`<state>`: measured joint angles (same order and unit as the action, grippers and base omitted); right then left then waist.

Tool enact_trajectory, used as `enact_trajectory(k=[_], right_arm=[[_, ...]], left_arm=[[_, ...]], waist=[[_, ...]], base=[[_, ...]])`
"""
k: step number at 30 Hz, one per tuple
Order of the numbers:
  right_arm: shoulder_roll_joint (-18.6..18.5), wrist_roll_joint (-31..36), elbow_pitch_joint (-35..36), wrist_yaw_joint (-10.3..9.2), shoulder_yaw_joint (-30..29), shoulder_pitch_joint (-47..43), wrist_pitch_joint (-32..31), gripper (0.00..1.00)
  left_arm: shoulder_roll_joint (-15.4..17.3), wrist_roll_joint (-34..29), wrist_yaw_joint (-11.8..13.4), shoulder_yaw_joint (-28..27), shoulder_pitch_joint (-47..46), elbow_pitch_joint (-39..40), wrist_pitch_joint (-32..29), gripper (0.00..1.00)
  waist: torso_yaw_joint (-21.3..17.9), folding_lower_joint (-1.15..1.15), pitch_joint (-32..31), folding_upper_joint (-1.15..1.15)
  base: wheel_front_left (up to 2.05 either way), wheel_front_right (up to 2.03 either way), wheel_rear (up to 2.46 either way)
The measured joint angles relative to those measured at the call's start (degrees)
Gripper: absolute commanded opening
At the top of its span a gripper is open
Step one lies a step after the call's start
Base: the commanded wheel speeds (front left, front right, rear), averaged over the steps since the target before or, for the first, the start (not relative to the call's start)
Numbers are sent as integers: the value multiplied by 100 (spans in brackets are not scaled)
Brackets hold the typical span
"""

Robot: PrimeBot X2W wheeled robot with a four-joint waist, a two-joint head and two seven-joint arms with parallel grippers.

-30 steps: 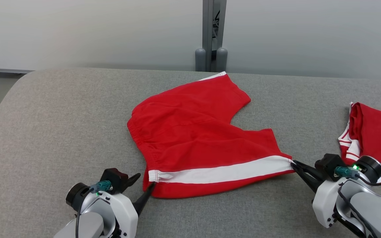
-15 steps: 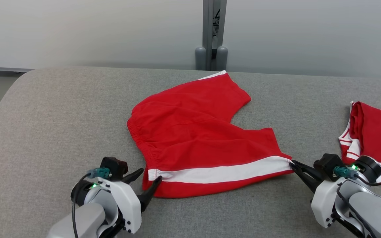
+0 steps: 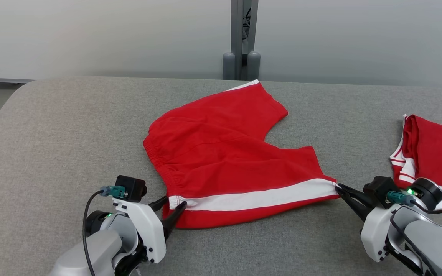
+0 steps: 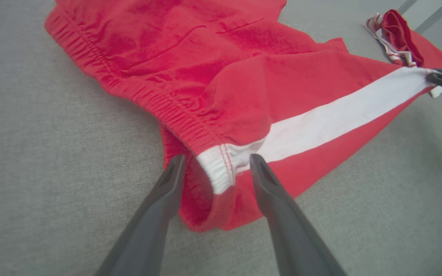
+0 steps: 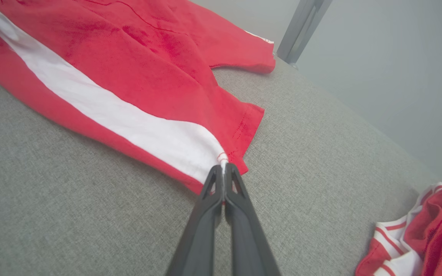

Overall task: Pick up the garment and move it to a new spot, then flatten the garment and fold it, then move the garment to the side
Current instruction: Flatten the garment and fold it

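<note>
- The red shorts (image 3: 221, 153) are found spread out near the middle of the grey padded surface (image 3: 71, 126), mostly flat with some shallow wrinkles.
- The waistband (image 3: 155, 161) is turned toward 9 o'clock in the head view. One leg is directed toward 1 o'clock and the other toward 4 o'clock.
- A white stripe (image 3: 255, 197) is seen along the near edge, running from the waistband corner at 7 o'clock to the leg hem at 4 o'clock.
- The left gripper (image 3: 175, 202) is placed at 7 o'clock of the shorts. Its fingers are spread wide, with the white waistband corner between them and not clamped.
- The right gripper (image 3: 338, 186) is placed at 4 o'clock. Its fingers are pressed together on the hem at the stripe's end.
- A second red-and-white garment (image 3: 432, 153) is noted bunched at 3 o'clock, apart from the shorts.
- A grey post (image 3: 241, 38) is noted behind the surface at 12 o'clock.
</note>
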<state>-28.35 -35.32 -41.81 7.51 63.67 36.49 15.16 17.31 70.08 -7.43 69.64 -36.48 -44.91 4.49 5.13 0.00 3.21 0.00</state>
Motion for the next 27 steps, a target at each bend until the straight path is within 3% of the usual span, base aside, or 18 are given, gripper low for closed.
enact_trajectory(k=[1, 12, 18, 27], right_arm=[[0, 0, 0, 0, 1, 0, 0, 0], [10, -31, -11, 0, -1, -9, 0, 0], [1, -47, 22, 0, -24, -161, 0, 0], [-183, -189, 309, 0, 197, -433, -1, 0]], left_arm=[[4, 13, 0, 16, -17, 0, -1, 0], [67, 156, 0, 179, -52, 43, -9, 0], [266, -56, 0, 290, -6, 334, -55, 0], [697, -463, 0, 346, 294, 913, -591, 0]], waist=[[0, 0, 3, 0], [27, 0, -54, 0], [91, 0, -188, 0], [153, 0, -382, 0]], base=[[0, 0, 0], [0, 0, 0], [0, 0, 0], [0, 0, 0]])
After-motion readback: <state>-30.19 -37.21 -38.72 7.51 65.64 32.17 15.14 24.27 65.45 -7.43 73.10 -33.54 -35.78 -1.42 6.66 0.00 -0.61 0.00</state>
